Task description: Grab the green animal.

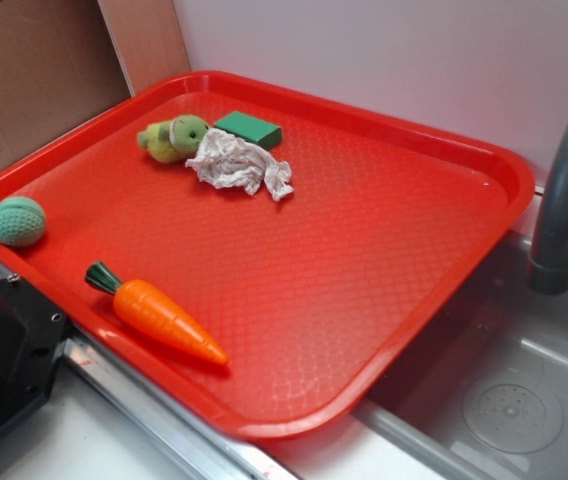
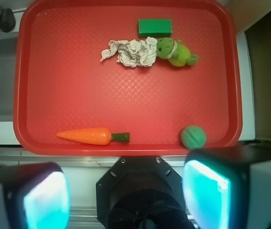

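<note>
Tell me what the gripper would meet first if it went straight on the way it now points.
Probably bare red tray. The gripper, open, looks down at mid-tray; the green animal lies off toward the far right beside the crumpled cloth. Depth is unclear.

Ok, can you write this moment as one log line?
gripper: open, off tray | small yellow-green plush animal: untouched, beside crumpled white cloth | red plastic tray

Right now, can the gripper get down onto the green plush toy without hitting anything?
Probably yes. The gripper is open and nothing sits above the green plush toy. The crumpled rag touches its head and the green block lies close by, so the fingers might catch those.
</note>
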`<state>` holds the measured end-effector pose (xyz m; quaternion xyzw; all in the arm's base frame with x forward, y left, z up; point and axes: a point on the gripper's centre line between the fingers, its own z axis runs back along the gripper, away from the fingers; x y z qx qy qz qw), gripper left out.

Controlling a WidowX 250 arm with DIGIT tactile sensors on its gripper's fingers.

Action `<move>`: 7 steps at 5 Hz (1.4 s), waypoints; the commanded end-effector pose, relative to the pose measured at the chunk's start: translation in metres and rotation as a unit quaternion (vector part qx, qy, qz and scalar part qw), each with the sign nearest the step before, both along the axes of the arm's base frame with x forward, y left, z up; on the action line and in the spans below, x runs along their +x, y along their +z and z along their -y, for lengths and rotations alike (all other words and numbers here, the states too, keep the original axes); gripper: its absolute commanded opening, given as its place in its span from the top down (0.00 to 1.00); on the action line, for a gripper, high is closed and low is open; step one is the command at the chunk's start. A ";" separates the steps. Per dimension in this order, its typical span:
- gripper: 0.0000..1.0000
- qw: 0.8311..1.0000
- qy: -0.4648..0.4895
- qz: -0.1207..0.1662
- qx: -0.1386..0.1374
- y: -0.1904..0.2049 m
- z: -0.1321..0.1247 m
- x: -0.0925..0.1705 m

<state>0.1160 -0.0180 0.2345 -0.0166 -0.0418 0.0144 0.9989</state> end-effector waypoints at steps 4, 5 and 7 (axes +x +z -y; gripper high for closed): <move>0.00 0.994 -0.096 0.044 0.023 -0.022 -0.044 0.035; 0.00 0.981 -0.172 0.069 0.048 -0.033 -0.059 0.049; 0.00 0.937 -0.319 0.116 0.088 -0.069 -0.084 0.091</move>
